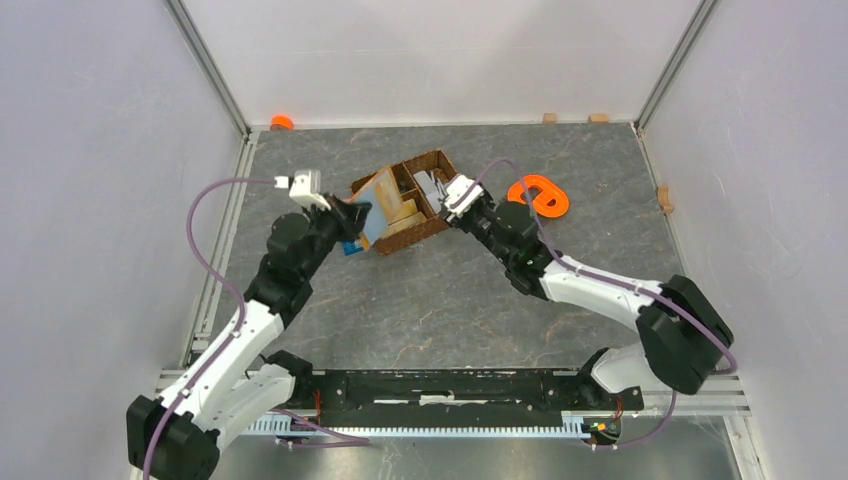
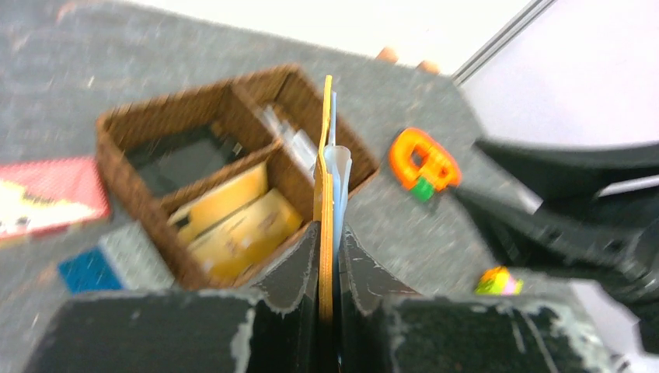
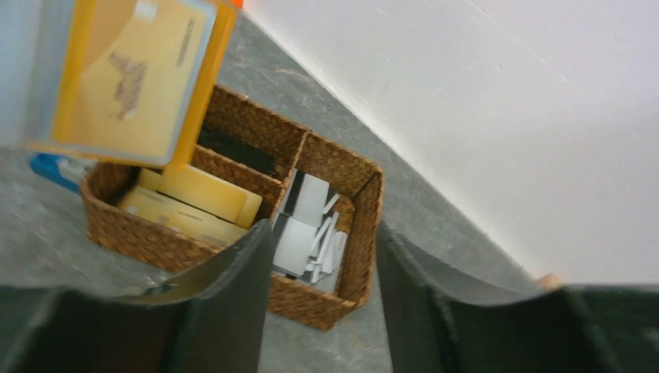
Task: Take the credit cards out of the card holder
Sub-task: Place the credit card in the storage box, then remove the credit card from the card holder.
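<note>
Left gripper (image 2: 329, 233) clamps the card holder (image 2: 327, 155) on edge, raised by the wicker basket (image 3: 342, 303) — seemingly offering its pockets — while the right gripper (image 3: 325, 233) hangs parted, empty, over loose cards (image 3: 309, 203) in the basket.

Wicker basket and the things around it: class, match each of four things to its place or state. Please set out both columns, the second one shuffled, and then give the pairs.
Column one
1. card holder
2. right gripper
3. pale cards
4. orange ring

Column two
A. lying on the table, to the right of the basket
B. open, nothing between its fingers
C. pinched between the fingers of the left gripper
D. lying in one compartment of the wicker basket

Pairs: 1-C, 2-B, 3-D, 4-A
</note>
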